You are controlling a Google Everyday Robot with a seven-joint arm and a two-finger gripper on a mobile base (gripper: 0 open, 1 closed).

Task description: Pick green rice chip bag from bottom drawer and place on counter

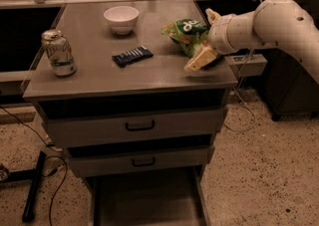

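Observation:
The green rice chip bag [185, 32] lies on the counter [99, 78], near its right edge. My gripper [206, 38] is at the bag's right end, on the white arm that comes in from the right. It is open. One finger [199, 59] sits low by the counter's front right and the other shows above the bag, so they straddle its right end. The bottom drawer [147, 200] is pulled out below the cabinet, and its floor shows bare.
On the counter are a white bowl [121, 19] at the back, a dark blue wrapper [132, 56] in the middle and a soda can [59, 53] at the left. Two upper drawers with black handles [139, 126] are closed. Cables and a black stand foot [35, 185] lie on the floor at left.

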